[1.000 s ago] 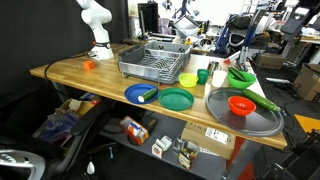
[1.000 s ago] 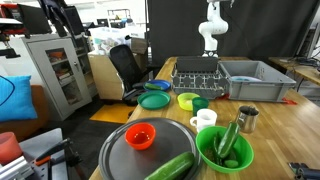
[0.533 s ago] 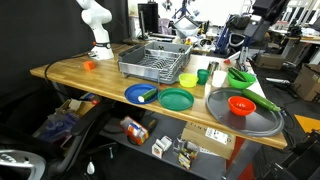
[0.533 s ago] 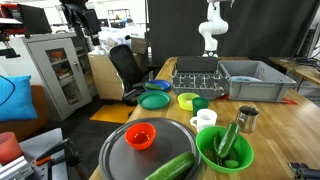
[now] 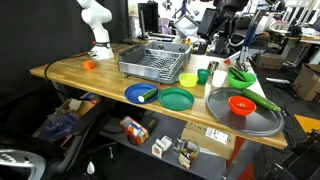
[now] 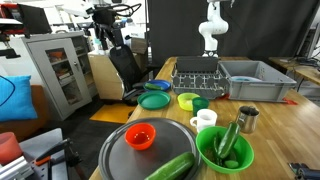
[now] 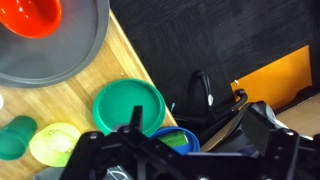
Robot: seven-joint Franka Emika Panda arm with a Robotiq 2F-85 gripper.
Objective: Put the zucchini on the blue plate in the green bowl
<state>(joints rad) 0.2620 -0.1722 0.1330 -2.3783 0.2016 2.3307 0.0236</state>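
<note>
The zucchini point(image 5: 150, 95), short and dark green, lies on the blue plate point(image 5: 133, 94) at the table's front edge. The wrist view also shows the zucchini point(image 7: 173, 138) on the blue plate point(image 7: 193, 143). The lime green bowl point(image 5: 241, 76) stands further along the table and holds a long green vegetable; it also shows in an exterior view point(image 6: 225, 147). My gripper point(image 7: 200, 118) is open and empty. It hangs high above the table's edge, well above the plates, on the dark arm point(image 5: 222, 15) seen in both exterior views point(image 6: 105, 18).
A dark green plate point(image 5: 176, 99) lies beside the blue plate. A yellow bowl point(image 5: 187, 79), a green cup point(image 5: 203, 75), a grey dish rack point(image 5: 155, 60) and a red bowl point(image 5: 241, 104) on a round grey tray point(image 5: 262, 122) share the table. A white arm point(image 5: 95, 25) stands at the back.
My arm has swung sideways high above the scene, towards the plates' end of the table. Nothing on the table has moved.
</note>
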